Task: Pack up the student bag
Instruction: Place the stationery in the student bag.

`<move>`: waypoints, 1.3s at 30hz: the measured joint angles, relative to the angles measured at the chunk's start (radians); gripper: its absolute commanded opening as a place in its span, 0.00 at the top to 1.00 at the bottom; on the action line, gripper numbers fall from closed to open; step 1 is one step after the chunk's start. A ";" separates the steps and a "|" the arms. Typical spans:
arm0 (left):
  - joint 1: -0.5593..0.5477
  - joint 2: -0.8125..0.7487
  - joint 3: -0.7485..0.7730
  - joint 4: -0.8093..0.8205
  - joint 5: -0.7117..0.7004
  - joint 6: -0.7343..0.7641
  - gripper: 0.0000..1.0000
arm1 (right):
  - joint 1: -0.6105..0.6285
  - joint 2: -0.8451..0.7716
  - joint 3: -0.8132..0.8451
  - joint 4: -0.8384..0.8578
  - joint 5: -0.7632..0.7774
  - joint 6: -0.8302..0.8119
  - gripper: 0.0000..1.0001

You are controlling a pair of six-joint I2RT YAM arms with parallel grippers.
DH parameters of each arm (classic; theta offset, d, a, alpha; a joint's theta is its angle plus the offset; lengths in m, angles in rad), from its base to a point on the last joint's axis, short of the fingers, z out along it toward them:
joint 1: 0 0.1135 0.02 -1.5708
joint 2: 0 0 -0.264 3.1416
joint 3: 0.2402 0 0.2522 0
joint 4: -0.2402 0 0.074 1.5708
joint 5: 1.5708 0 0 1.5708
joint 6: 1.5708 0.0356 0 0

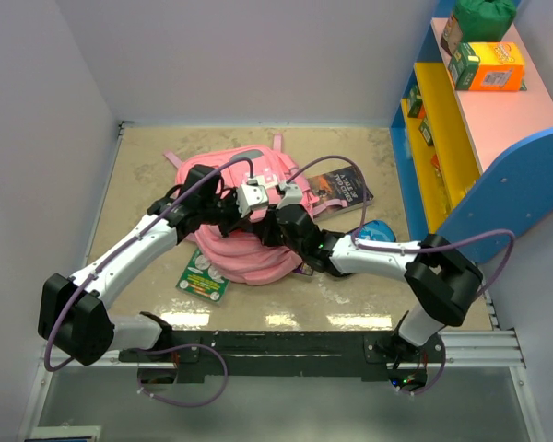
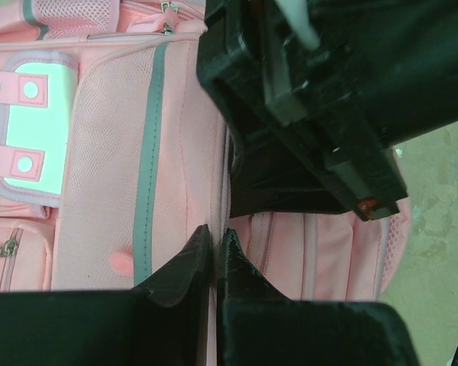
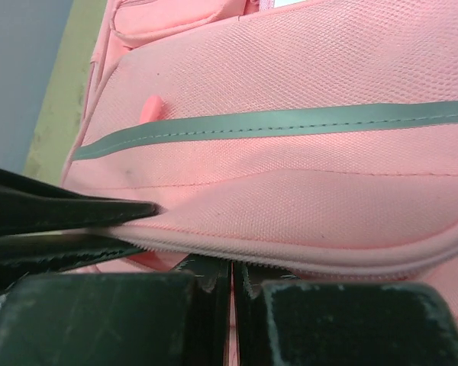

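The student bag, a large pink backpack with grey trim, lies in the middle of the table. Both grippers meet on top of it. My left gripper is shut on a pink fabric edge of the bag; its tips pinch the seam. My right gripper is shut on a thin fold of the bag just under the zip edge, its tips nearly touching. The left fingers clamp the same edge just left of it.
A book lies right of the bag, partly under it. A green card lies at its front left. A blue item sits near the right arm. A coloured shelf with boxes stands at the right.
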 measured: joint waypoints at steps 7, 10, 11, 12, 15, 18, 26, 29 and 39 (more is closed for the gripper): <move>0.001 0.000 0.000 0.003 -0.006 0.016 1.00 | 0.011 0.081 0.049 0.004 0.030 -0.008 1.00; 0.001 0.000 0.000 0.004 -0.005 0.023 1.00 | 0.013 0.071 0.047 0.004 0.038 -0.011 1.00; 0.001 0.000 0.000 0.004 -0.005 0.024 1.00 | 0.013 0.060 0.039 0.009 0.042 -0.013 1.00; 0.001 0.000 0.000 0.003 -0.004 0.024 1.00 | 0.013 0.040 0.021 0.018 0.045 -0.016 1.00; 0.001 0.000 0.000 -0.005 0.003 0.024 1.00 | 0.007 -0.072 -0.068 0.051 0.070 -0.023 1.00; 0.001 0.000 0.000 -0.005 0.006 0.023 1.00 | 0.002 -0.148 -0.123 0.077 0.085 -0.023 1.00; 0.000 0.000 0.000 -0.006 0.006 0.023 1.00 | 0.000 -0.144 -0.174 0.094 0.097 -0.023 1.00; 0.000 0.000 0.000 -0.006 0.006 0.024 1.00 | 0.000 -0.126 -0.179 0.095 0.097 -0.023 1.00; 0.000 0.000 0.000 -0.012 0.009 0.023 1.00 | 0.001 -0.040 -0.154 0.128 0.089 -0.030 1.00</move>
